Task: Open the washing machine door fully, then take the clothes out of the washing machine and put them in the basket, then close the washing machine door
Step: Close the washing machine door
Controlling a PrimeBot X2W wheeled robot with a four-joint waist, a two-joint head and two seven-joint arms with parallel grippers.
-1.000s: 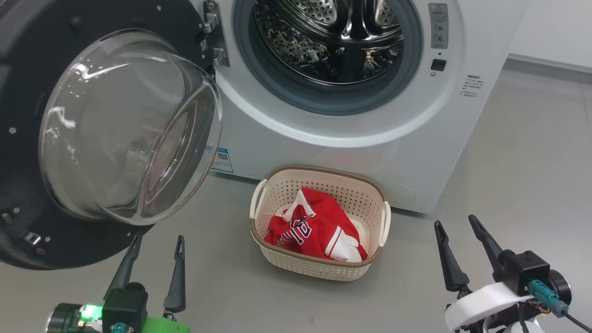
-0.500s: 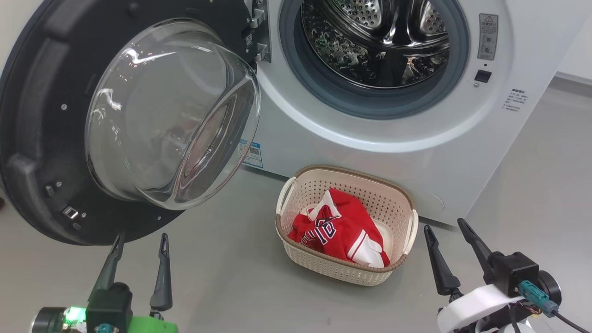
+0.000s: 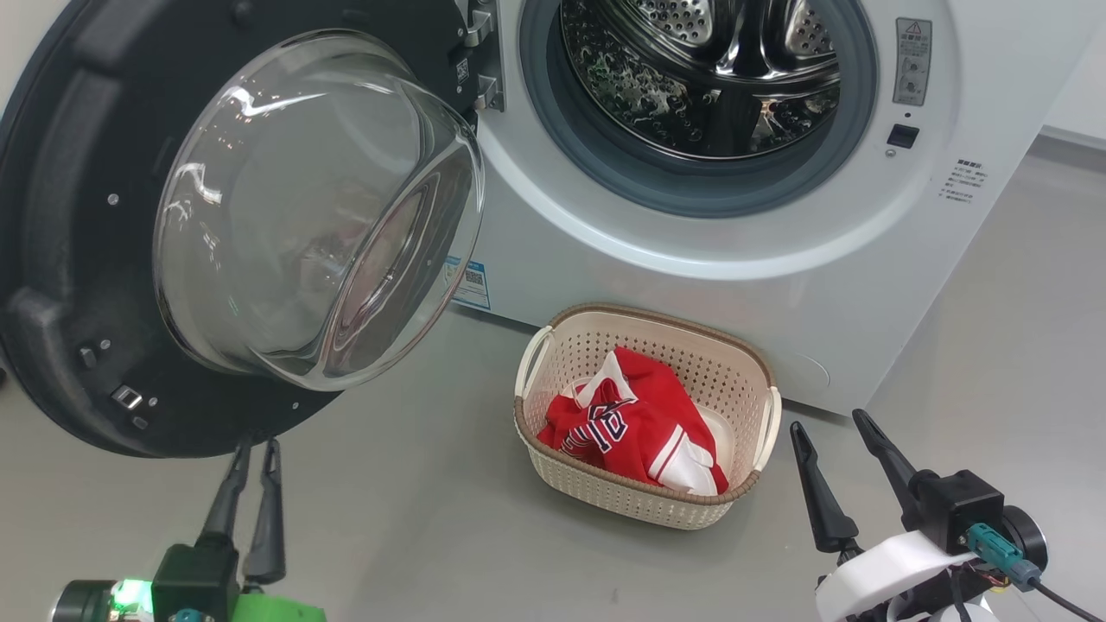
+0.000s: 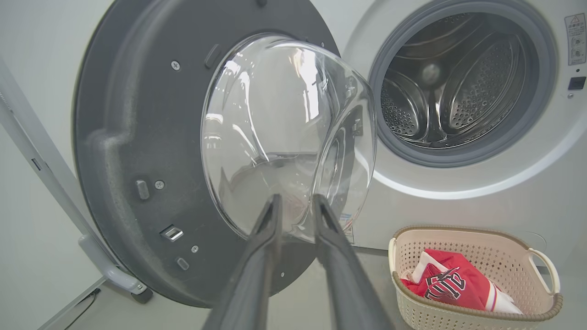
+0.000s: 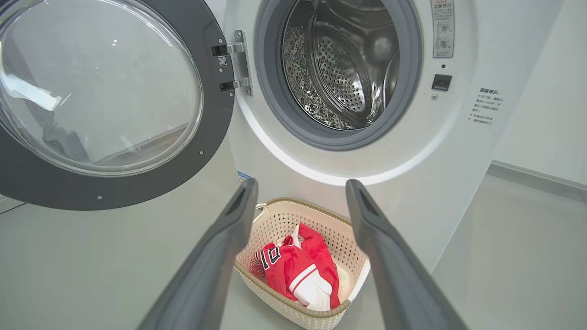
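Fingers point(image 4: 259, 270) of the left end effector point(image 3: 257, 449) stand a narrow gap apart, gripping nothing, tips just below the black rim of the washing machine door point(image 3: 60, 259), which is swung wide open. The right end effector point(image 3: 827, 420) is spread wide and empty above the floor point(image 3: 415, 518), right of the basket point(image 3: 648, 313). The red clothes point(image 3: 639, 428) lie inside the basket, which is in front of the washing machine point(image 3: 657, 285).

Left gripper point(image 3: 259, 449) sits low at the left, dark fingers pointing up, a narrow gap between them, holding nothing; right gripper point(image 3: 828, 423) low right, fingers spread wide, empty
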